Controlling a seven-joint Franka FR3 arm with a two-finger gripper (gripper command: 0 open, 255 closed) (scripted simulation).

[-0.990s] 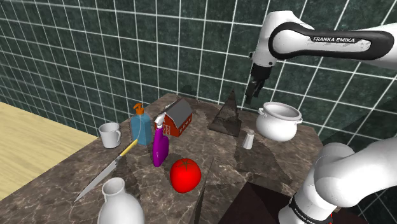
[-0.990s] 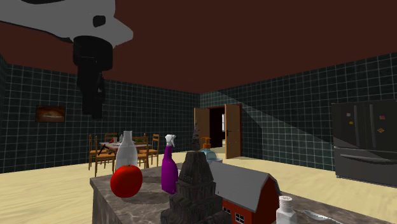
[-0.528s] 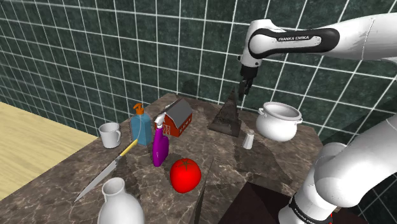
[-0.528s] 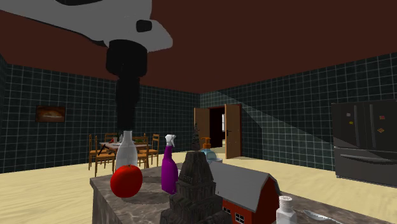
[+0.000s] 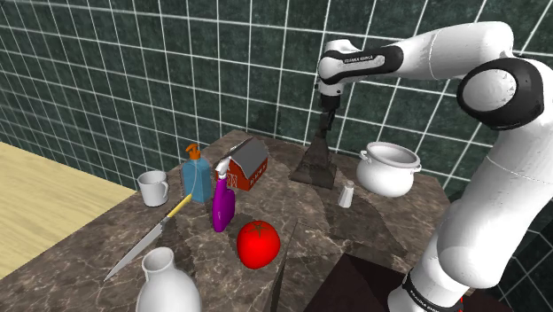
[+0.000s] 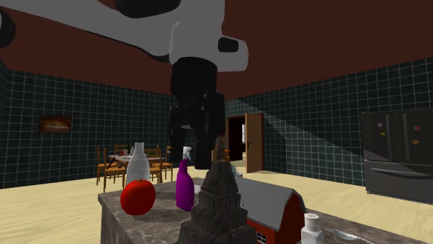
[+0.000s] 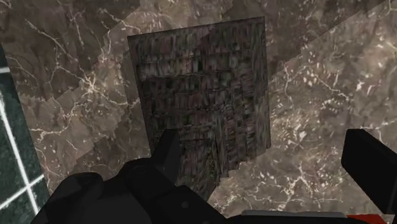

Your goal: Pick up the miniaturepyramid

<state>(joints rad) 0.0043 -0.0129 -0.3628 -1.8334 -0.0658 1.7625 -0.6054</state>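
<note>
The miniature pyramid (image 5: 315, 165) is a dark, stepped stone model standing upright on the marble counter (image 5: 292, 217) near the tiled wall. My gripper (image 5: 321, 134) hangs right above its tip, pointing down. In the second exterior view the gripper (image 6: 201, 157) sits just over and behind the pyramid's (image 6: 216, 202) peak. From the wrist, the pyramid (image 7: 203, 89) lies below the gripper (image 7: 264, 145), closer to one finger (image 7: 168, 151) than to the other (image 7: 370, 167). The fingers stand wide apart and hold nothing.
A white pot (image 5: 388, 168) and a salt shaker (image 5: 346, 193) stand beside the pyramid on the shoulder view's right. A red barn (image 5: 248, 162), blue spray bottle (image 5: 195, 175), purple bottle (image 5: 221, 202), tomato (image 5: 258, 244), mug (image 5: 153, 188), knife (image 5: 146, 239) and white bottle (image 5: 164, 279) are on its left.
The arm has swung toward the shoulder view's left and lowered, bringing the gripper from beside the pot to directly over the pyramid's tip.
</note>
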